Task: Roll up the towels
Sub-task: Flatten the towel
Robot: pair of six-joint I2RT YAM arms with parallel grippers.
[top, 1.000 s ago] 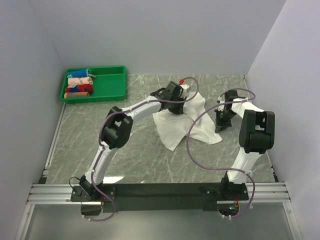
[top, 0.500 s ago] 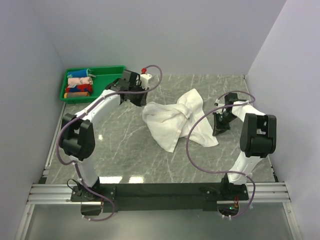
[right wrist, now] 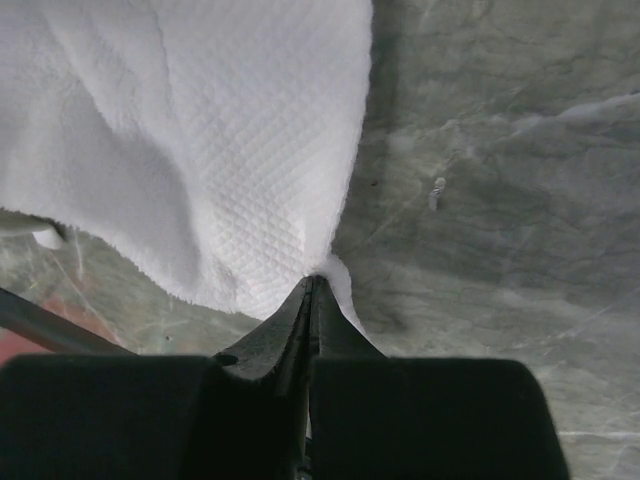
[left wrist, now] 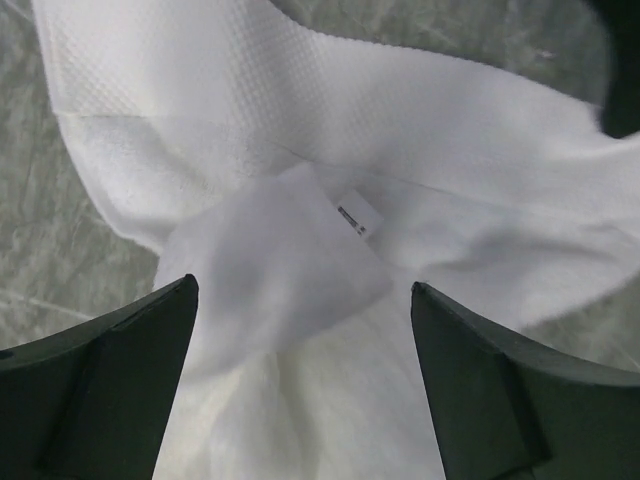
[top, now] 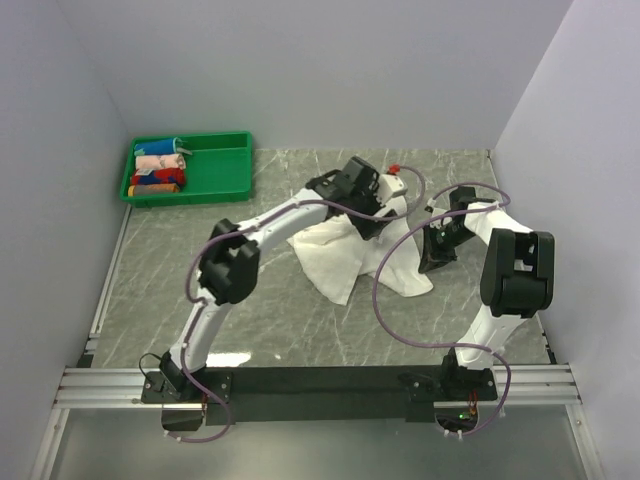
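L hand [left wrist: 302,286] gapes wide above crumpled towel [left wrist: 450,110], holding nothing. R hand [right wrist: 312,285] clamps towel's corner, prob. to anchor it for flattening.

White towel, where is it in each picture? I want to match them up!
Top external: the white towel lies crumpled mid-table, between the two arms.
Left wrist: the white towel fills most of the picture, below the spread left fingers.
Right wrist: the white towel is upper left, its edge pinched in the shut right fingers.
Shared landmark: the grey marble table shows beside it in all three.
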